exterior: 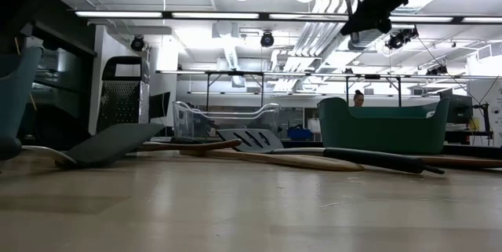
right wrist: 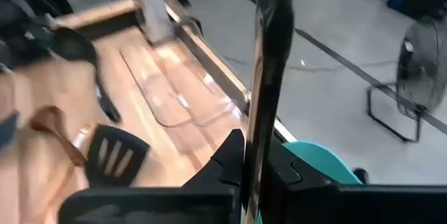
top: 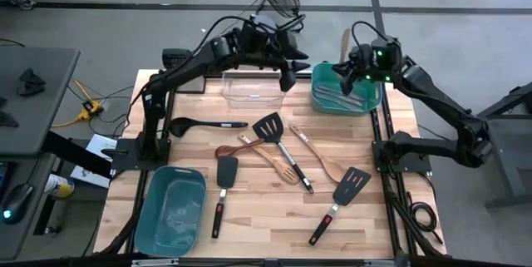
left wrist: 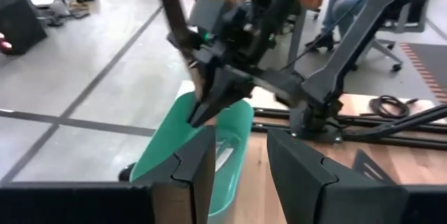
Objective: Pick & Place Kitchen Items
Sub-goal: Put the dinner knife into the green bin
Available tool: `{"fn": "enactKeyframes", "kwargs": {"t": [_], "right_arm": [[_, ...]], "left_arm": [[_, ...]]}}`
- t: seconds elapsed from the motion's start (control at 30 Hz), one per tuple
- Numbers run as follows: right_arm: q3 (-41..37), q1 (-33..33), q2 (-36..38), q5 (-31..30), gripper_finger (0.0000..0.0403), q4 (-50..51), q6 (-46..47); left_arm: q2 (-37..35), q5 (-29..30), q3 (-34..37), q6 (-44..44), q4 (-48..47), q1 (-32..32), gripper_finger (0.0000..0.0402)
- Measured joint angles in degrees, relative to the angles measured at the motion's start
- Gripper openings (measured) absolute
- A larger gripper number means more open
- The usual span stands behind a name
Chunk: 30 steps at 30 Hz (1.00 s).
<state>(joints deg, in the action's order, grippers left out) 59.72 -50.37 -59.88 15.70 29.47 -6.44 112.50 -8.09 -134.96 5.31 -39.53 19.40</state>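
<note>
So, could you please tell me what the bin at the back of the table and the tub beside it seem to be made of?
The bin looks like clear, glossy plastic: the wood grain shows through its walls. The tub beside it looks like opaque green plastic with a smooth, fairly matte finish and rounded moulded corners, though silicone cannot be ruled out.

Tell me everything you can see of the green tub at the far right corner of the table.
The green tub is a deep, rounded-corner rectangular container that looks like plastic, standing upright at the table's far right corner. Several silvery utensils lie inside it. The right gripper hangs above it, shut on a long wooden utensil pointing upward. In the low view its wall rises behind the utensils lying on the table.
</note>
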Motion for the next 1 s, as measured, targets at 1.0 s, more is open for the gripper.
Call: {"fn": "enactKeyframes", "kwargs": {"t": [1.0], "right_arm": [[6.75,-7.54,-15.46,-17.45,0.0008,25.65,-6.25]], "left_arm": [[-0.06,-1.10,0.02,1.73,-15.23,0.07,0.0127]]}}
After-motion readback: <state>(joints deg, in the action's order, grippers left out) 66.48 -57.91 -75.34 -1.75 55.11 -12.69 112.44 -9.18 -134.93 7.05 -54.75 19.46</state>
